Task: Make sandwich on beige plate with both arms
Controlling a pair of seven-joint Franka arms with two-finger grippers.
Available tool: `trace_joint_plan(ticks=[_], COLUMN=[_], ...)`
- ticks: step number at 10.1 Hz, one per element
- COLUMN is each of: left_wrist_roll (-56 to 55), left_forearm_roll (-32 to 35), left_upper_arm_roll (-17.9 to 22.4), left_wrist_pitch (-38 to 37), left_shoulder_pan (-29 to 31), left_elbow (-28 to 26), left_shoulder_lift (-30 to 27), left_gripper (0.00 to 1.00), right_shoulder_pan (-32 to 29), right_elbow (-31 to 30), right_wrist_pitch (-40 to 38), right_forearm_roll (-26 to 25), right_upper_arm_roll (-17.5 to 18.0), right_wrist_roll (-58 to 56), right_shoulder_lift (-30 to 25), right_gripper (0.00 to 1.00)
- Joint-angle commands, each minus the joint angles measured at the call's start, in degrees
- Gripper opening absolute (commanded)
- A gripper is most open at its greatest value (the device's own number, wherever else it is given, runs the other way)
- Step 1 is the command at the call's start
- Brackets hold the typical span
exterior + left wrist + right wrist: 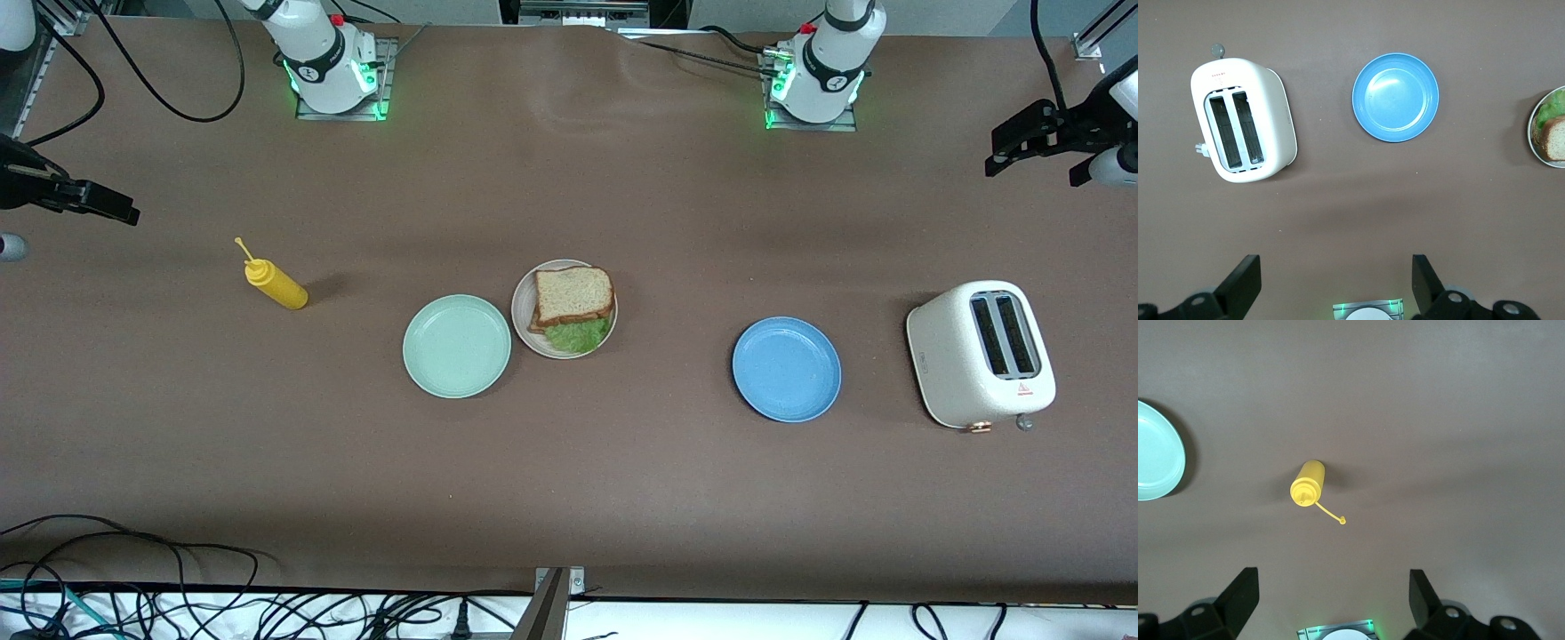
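Sandwich [574,307] sits assembled on beige plate [524,313] mid-surface, lettuce showing; my left gripper [1331,283] and right gripper [1331,600] both hang spread and empty high at the ends, so I judge best left untouched.

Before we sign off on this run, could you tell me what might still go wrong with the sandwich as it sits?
1. The sandwich sits off-center on the beige plate, and its lettuce reaches the rim; a nudge might spill it.
2. The mint-green plate almost touches the beige plate, so shifting either could disturb both.
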Motion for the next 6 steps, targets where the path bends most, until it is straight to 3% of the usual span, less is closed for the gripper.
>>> trace_joint_plan(ticks=[1, 6], left_wrist_roll=[-0.03, 0.06], left_forearm_roll=[-0.4, -0.49], left_upper_arm_roll=[0.35, 0.53], left_wrist_pitch=[-0.31, -0.31], left_shoulder_pan=[0.25, 0.78], left_elbow=[1.83, 1.83], left_shoulder_lift=[0.94, 0.85], left_gripper=[1.0, 1.0], right_shoulder_pan=[0.95, 0.96], right_elbow=[-0.88, 2.64], right_wrist_pitch=[1.96, 1.18], right_forearm_roll=[-0.68, -0.34], right_upper_arm_roll=[-0.59, -0.5], right_wrist_roll=[0.5, 0.24], right_shoulder_lift=[-0.41, -0.32], right_gripper=[1.0, 1.0])
